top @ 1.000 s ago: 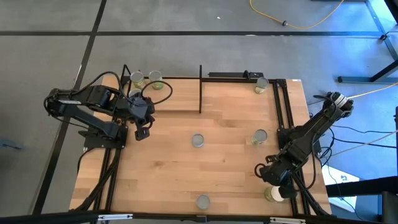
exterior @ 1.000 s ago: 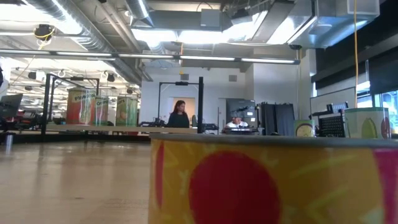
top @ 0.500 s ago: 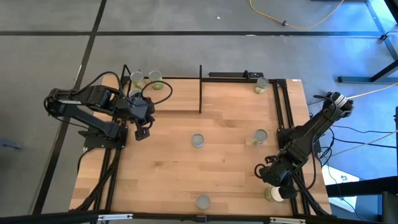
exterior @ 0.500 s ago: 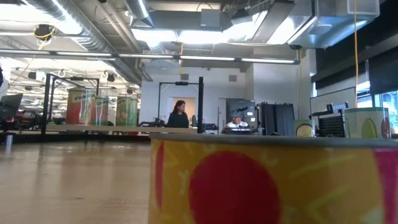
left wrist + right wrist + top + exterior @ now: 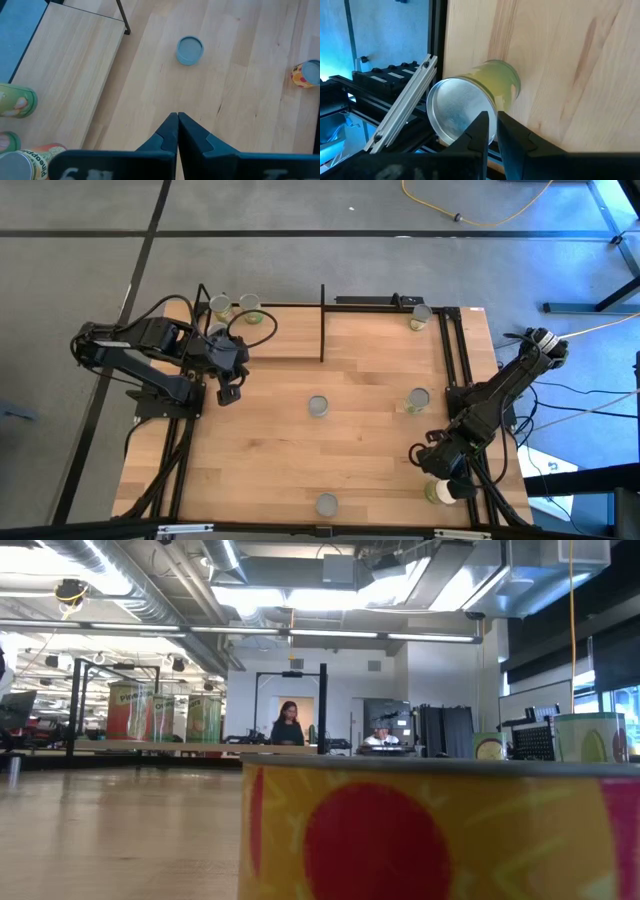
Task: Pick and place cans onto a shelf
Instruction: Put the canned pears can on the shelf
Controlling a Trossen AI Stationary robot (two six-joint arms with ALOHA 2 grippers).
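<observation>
**High view.** The cans stand upright on the wooden surface point(image 5: 260, 450), their long axes vertical and round tops facing up. One is near the middle point(image 5: 318, 406), one to its right point(image 5: 417, 399), one at the near edge point(image 5: 326, 503) and one at the far right corner point(image 5: 420, 316). More cans point(image 5: 220, 307) sit at the far left end of the shelf point(image 5: 290, 340), whose black posts frame a light board. The left tool point(image 5: 228, 392) hangs just off the shelf's near left corner. The right tool point(image 5: 437, 476) is at the near right edge of the surface, just beside a greenish-yellow can point(image 5: 437, 492).

**Low view.** One can point(image 5: 430, 830) fills the foreground, upright, its label orange-yellow with a large red disc. Two more cans point(image 5: 590, 737) show at the right. The cans on the shelf point(image 5: 130, 710) carry print too small to read. A person point(image 5: 288, 725) stands far back in the room.

**Left wrist view.** The left tool point(image 5: 177, 116) has its jaws pressed together, holding nothing. Beyond it is a can with a blue-grey top point(image 5: 190, 50), and well apart from that one with a yellow and red label point(image 5: 306, 74). The shelf board point(image 5: 65, 75) lies to one side. A can at its end point(image 5: 30, 156) reads "Pineapp", the rest hidden.

**Right wrist view.** The right tool point(image 5: 491, 120) has its jaws drawn narrow, only a slit between them, and not around the can. The greenish-yellow can point(image 5: 465, 107) turns its silvery top toward the camera at the very edge of the surface. No writing on it can be read.
</observation>
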